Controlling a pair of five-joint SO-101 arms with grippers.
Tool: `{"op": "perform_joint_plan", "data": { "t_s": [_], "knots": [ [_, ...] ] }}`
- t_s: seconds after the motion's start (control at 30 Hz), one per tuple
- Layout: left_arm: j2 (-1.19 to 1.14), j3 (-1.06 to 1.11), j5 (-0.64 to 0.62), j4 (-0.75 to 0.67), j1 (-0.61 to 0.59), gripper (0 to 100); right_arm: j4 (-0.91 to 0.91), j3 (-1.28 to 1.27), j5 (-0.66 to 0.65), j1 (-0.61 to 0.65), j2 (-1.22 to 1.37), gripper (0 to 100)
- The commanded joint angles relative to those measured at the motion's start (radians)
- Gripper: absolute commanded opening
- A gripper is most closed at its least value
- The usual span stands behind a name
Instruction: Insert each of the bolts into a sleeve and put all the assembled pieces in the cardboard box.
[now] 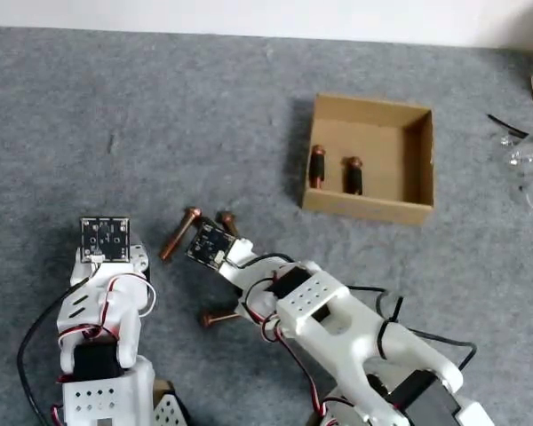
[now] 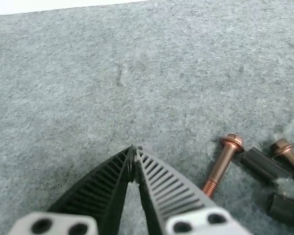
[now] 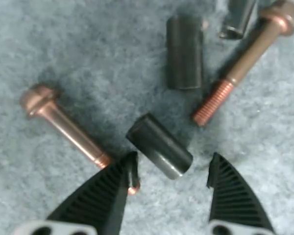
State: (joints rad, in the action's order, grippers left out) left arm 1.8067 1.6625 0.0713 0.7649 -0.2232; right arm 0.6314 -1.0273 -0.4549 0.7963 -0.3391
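Sleeve, a short black tube with a dull, smooth skin, lies on the grey felt-like surface right between the spread fingers of the right gripper. Its long axis slants across the gap instead of lying square to it, so I judge a closing pinch would catch it askew unless the wrist turns. Just beside it lies a copper-coloured bolt, its threaded tip next to one finger and its flanged head pointing away. A little farther off are a second sleeve and a second bolt, near each other, with threads showing at the end of the bolt's shank. The left gripper, pressed together and holding nothing, hangs over bare surface with the loose parts off to one side, so the right arm is the nearer one. Farthest away, the cardboard box holds two assembled pieces, which lie apart on its floor.
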Motion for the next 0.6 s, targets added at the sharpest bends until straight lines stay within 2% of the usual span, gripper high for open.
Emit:
{"op": "perform_joint_plan", "data": {
  "t_s": [0.0,0.1,0.33,0.57],
  "knots": [
    [0.008,-0.019,0.005,-0.020,-0.007,1,-0.007,0.015,-0.011,-0.010,-0.001,9.3],
    [0.008,-0.019,0.005,-0.020,-0.007,1,-0.062,0.008,-0.011,-0.025,-0.001,0.1],
    [0.008,-0.019,0.005,-0.020,-0.007,1,-0.090,0.008,-0.011,-0.127,-0.004,0.6],
    [0.008,-0.019,0.005,-0.021,-0.007,1,-0.085,0.008,-0.009,-0.130,-0.013,0.6]
  ]
}}
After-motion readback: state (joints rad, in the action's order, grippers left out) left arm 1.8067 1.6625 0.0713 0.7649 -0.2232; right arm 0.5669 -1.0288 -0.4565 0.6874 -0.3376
